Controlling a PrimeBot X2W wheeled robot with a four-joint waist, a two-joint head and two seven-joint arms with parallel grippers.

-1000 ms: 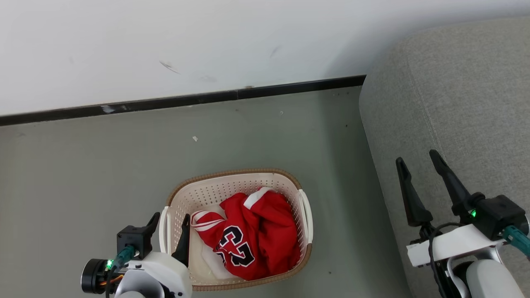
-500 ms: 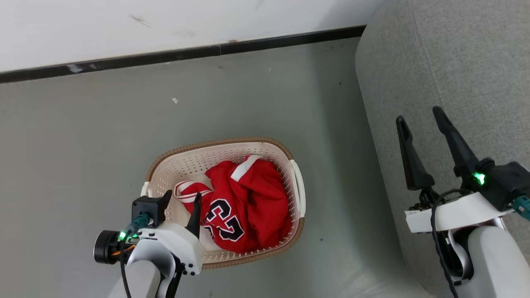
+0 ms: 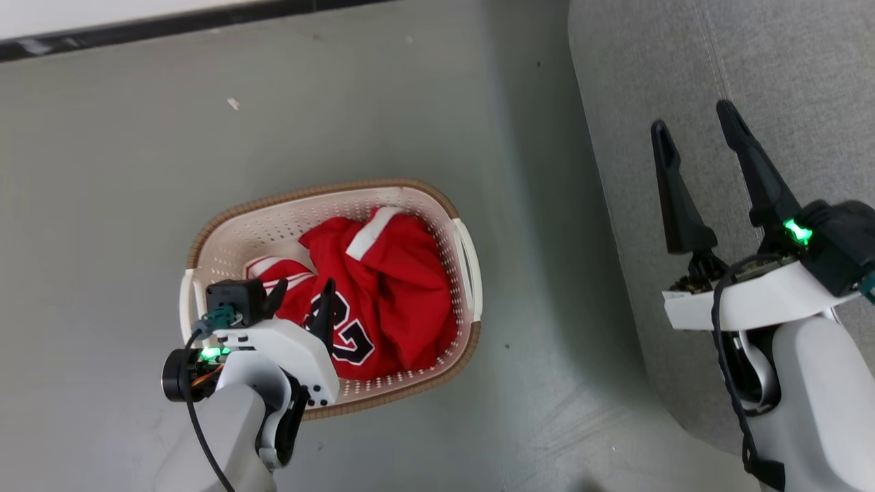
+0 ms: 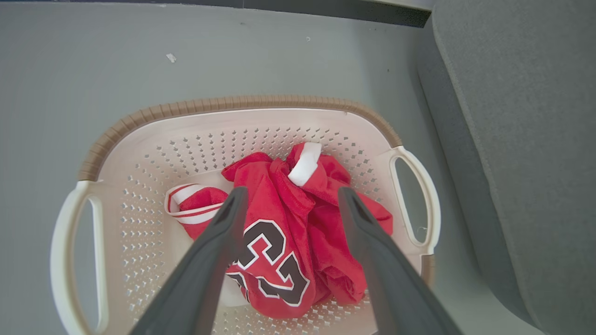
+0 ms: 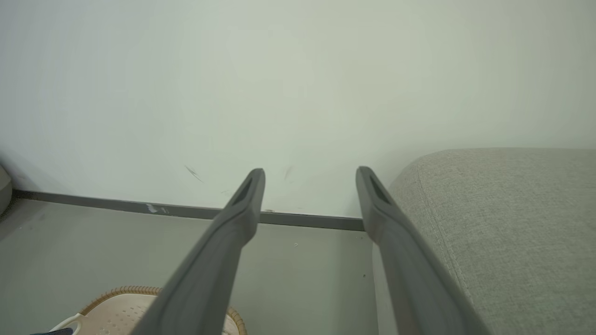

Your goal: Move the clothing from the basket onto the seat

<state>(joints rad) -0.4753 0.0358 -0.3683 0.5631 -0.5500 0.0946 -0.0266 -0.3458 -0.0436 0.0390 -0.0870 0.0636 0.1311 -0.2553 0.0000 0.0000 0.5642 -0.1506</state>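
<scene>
My left gripper (image 4: 292, 190) was spread wide with nothing between its fingers. It hung above the laundry basket (image 4: 233, 103), pointing down at the red clothing (image 4: 279, 218). The crumpled heap lay directly beyond my fingertips. A white trim band sat between the two tips, and the black numerals outlined in white lay between the finger shafts, nearer my wrist. A striped red-and-white edge poked out past my left finger. The tips hovered over the fabric. All the clothing was in the basket, which stood on the grey floor (image 3: 342, 102).

My right gripper (image 3: 691, 116) was open about as wide and was also empty. Its fingers pointed forward over the near edge of the grey fabric sofa (image 3: 752, 68). From that wrist, the sofa's rounded corner was just beside my right finger. The pale wall (image 5: 279, 70) and dark skirting (image 5: 116, 204) were ahead of the tips, and the basket rim was low to the left.
</scene>
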